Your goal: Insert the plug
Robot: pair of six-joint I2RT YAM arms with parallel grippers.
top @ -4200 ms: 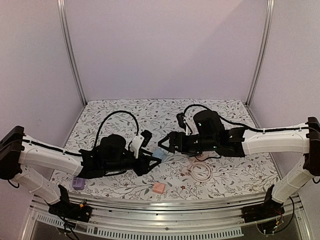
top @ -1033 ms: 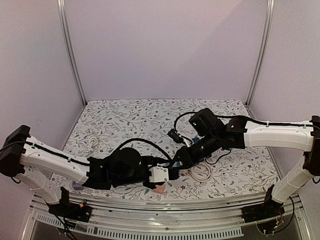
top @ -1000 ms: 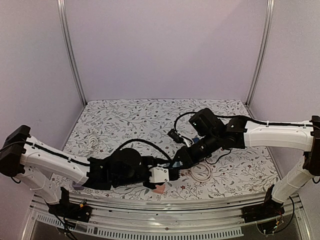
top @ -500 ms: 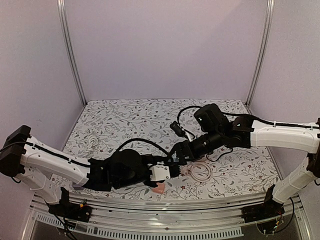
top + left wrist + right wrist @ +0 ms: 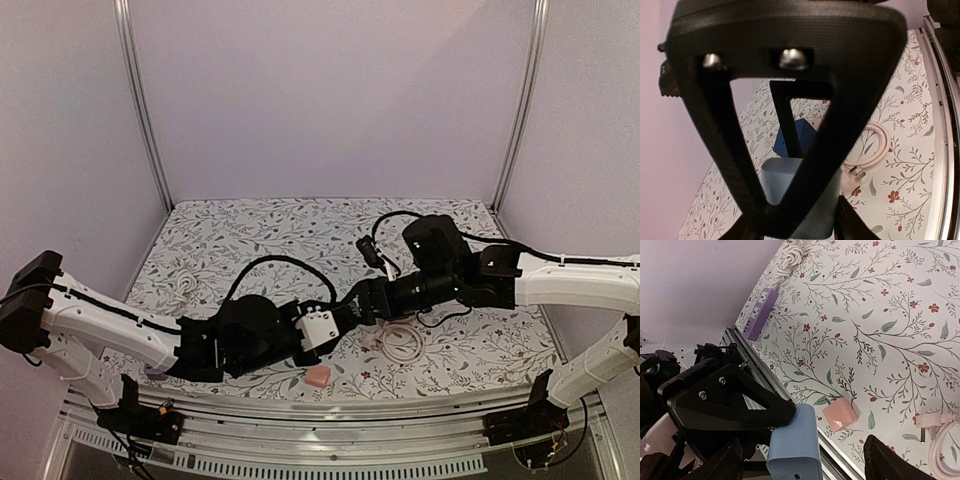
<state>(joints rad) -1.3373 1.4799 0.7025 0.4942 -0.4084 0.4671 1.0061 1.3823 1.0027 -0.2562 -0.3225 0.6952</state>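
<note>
At about eight o'clock on the desk (image 5: 250, 230), close to the near rail, lies the purple power strip (image 5: 759, 314), with a white cord (image 5: 789, 257) beyond its far end. The sockets that I can see carry nothing.

Near the centre, a little toward six o'clock, the left claw (image 5: 790, 215) is pinching the light blue plug (image 5: 794, 440). This is a rounded block which I take for the task's thing. It is held lifted above the desk, well apart from the strip. In the left wrist view a dark blue piece (image 5: 799, 140) shows just behind this block; whether the two are joined I cannot tell.

At six o'clock, near the rail, a small pink block (image 5: 318, 376) lies alone. Just right of the centre, the right claw (image 5: 358, 306) is spread wide and carries nothing, and it points at the held plug from near. At about five o'clock a pale pink cable (image 5: 402, 345) lies coiled, with its pronged end (image 5: 856, 175) free on the desk.

In my judgement the picking up is done, and only one claw has the plug. The insertion itself is not yet done. The plug must go to the strip at eight o'clock, face a socket, and be pushed in.
</note>
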